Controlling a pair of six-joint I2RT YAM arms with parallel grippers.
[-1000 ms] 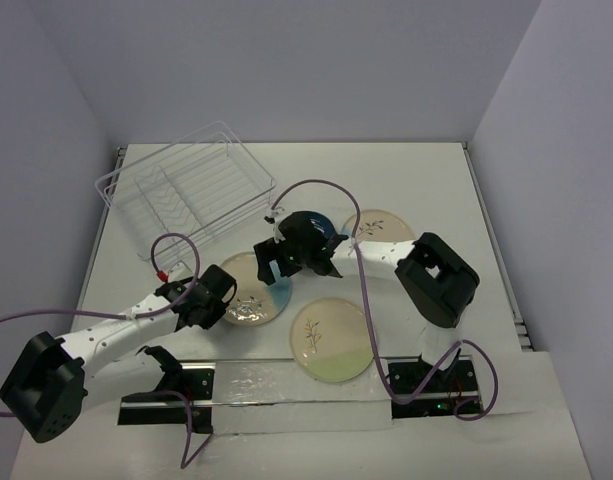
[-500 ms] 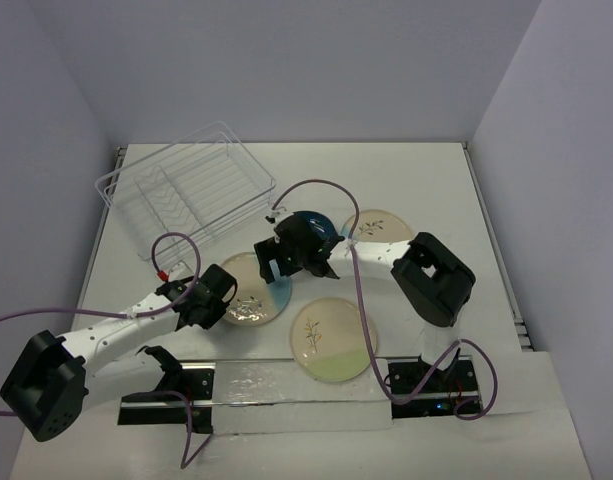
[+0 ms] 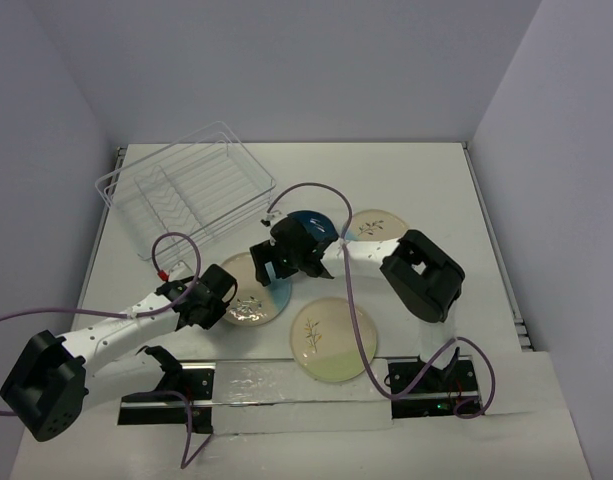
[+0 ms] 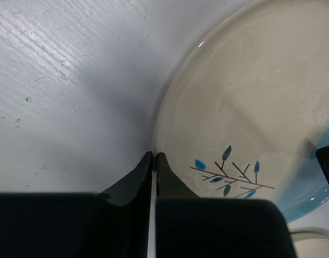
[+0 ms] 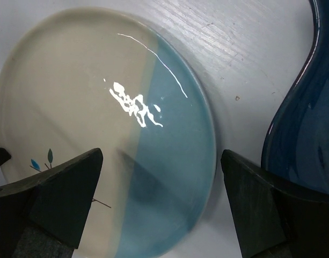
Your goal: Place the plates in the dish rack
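A round beige plate with a light-blue section (image 3: 248,295) lies on the table; it also shows in the left wrist view (image 4: 250,102) and the right wrist view (image 5: 89,107). My left gripper (image 3: 220,292) is shut, its tips (image 4: 154,156) at this plate's left rim. My right gripper (image 3: 276,262) is open and hovers over the plate's blue side (image 5: 161,158), empty. The dark-teal leaf plate (image 3: 312,222) lies just right of it (image 5: 304,123). A second beige plate (image 3: 378,225) and the cream pale-green plate (image 3: 331,340) lie flat. The clear dish rack (image 3: 186,195) stands at the back left with no plates in it.
Both arms' purple cables loop over the table near the plates. The white walls close in the table at the back and sides. The arm bases and a mounting rail (image 3: 286,385) run along the near edge.
My right gripper has moved down slightly over the beige-and-blue plate's blue side. The left arm has not moved.
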